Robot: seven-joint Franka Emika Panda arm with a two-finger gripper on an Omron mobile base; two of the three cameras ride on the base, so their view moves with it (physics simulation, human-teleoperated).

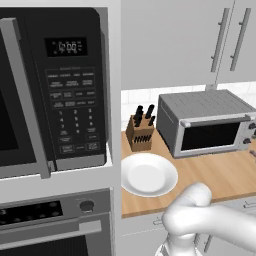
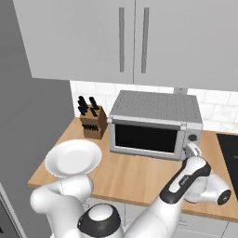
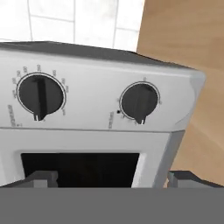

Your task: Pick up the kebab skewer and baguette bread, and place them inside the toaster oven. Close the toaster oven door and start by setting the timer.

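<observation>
The grey toaster oven stands at the back of the wooden counter. Its dark glass toaster oven door is shut. My gripper hovers right in front of the control panel at the oven's right end. It is open, with nothing between its fingertips. Two dark knobs face the hand view up close, the picture being rolled. The kebab skewer and the baguette bread are hidden from view.
An empty white plate lies near the counter's front edge. A knife block stands left of the toaster oven. A black microwave and a wall oven fill the left; a dark cooktop lies right.
</observation>
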